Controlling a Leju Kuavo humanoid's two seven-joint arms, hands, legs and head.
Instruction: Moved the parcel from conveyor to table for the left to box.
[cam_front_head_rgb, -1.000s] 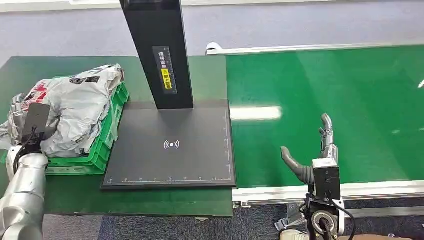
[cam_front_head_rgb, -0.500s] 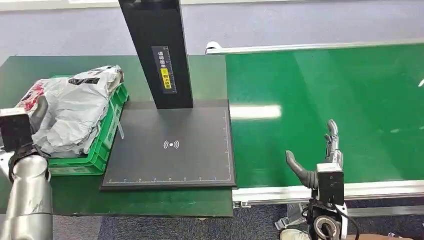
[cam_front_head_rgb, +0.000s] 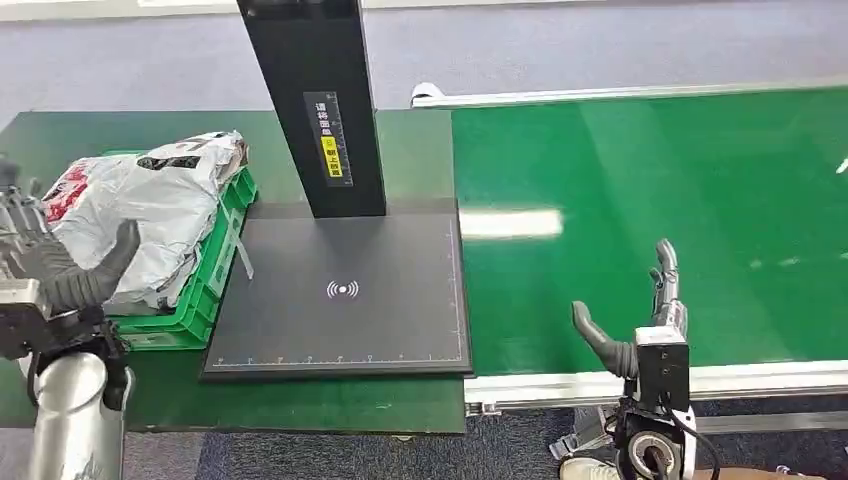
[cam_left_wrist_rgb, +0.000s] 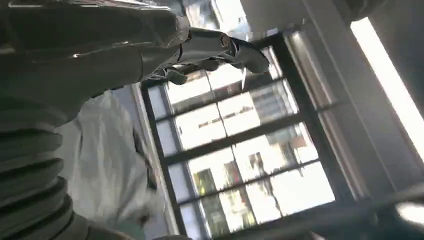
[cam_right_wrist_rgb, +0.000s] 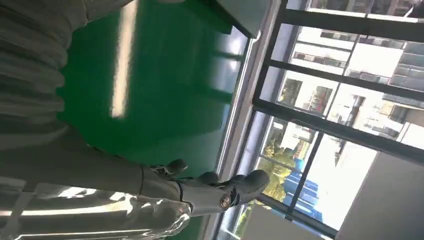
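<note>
Since a second ago: left hand (cam_front_head_rgb: 55, 262) lifted off the parcel (cam_front_head_rgb: 140, 225), drawn back toward the table's near-left edge, fingers now spread, holding nothing. Right hand (cam_front_head_rgb: 640, 315) lowered slightly over the conveyor (cam_front_head_rgb: 650, 180), thumb and fingers apart, empty.

Parcel: grey plastic mailer with red and black print, writing too small to read, lying crumpled in the green crate (cam_front_head_rgb: 215, 275) on the table (cam_front_head_rgb: 420, 150), overhanging the rim.

Beside the crate, a black scanner pad (cam_front_head_rgb: 345, 330) with a white wireless symbol and ruler ticks along its edges; behind, a black post (cam_front_head_rgb: 320, 100) bearing a yellow-and-white label, characters illegible.
</note>
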